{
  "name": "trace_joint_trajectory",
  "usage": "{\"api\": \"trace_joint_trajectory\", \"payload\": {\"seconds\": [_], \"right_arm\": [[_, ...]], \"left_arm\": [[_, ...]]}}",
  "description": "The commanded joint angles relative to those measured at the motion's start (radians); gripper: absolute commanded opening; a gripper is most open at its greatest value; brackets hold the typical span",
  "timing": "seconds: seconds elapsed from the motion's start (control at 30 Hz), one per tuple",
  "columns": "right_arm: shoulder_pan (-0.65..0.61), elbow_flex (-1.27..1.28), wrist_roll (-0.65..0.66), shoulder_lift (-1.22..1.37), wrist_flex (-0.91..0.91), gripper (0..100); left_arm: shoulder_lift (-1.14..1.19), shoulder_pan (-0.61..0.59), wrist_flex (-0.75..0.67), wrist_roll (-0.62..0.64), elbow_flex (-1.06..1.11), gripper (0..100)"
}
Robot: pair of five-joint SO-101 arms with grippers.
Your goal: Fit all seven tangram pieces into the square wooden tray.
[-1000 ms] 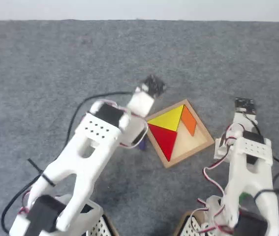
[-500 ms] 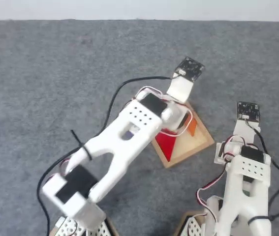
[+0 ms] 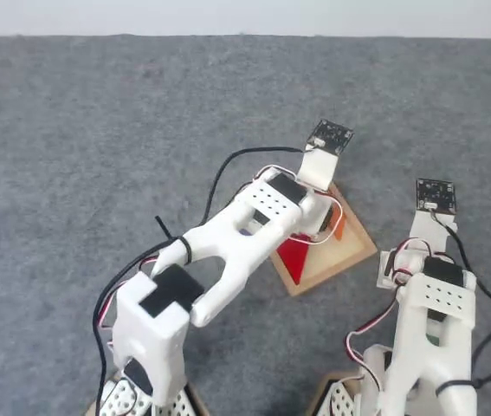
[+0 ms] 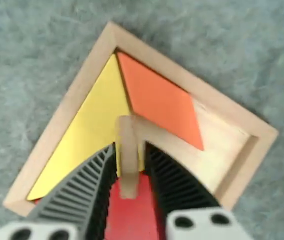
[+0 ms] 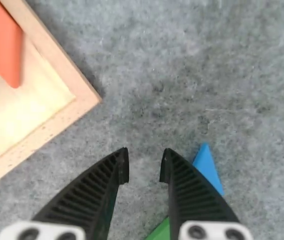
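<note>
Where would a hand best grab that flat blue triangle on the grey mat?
Probably from straight above, the right hand closing across the blue triangular piece at its wider part, not the pointed tip. It lies flat on the grey mat, so only its thin side edges offer a hold.

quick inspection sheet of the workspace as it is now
surface: grey mat
job's things: wooden tray holds yellow triangle, orange parallelogram, red triangle; blue piece and green piece lie on the mat outside it
clutter: nothing seen
hands: left hand shut on pale piece above the tray; right hand open above the mat, beside the blue piece
cables: black cable arcs over the left arm
surroundings: pale wall beyond the mat
</note>
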Motion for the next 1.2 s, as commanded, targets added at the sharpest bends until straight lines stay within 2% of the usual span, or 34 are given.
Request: {"api": "trace_joint_trajectory", "payload": {"seconds": [0.0,0.53,0.73,1.17], "right_arm": [[-0.01,-0.005,0.012,-0.019,-0.013,11.3],[-0.012,-0.005,0.014,-0.019,-0.016,11.3],[-0.012,-0.003,0.014,-0.019,-0.016,11.3],[-0.012,-0.003,0.014,-0.019,-0.016,11.3]], "left_arm": [[-0.011,-0.041,-0.018,0.008,-0.05,13],[-0.13,-0.1,0.017,-0.04,-0.045,13],[-0.1,-0.147,0.018,-0.041,-0.039,13],[-0.018,-0.094,0.06,-0.04,-0.035,13]]}}
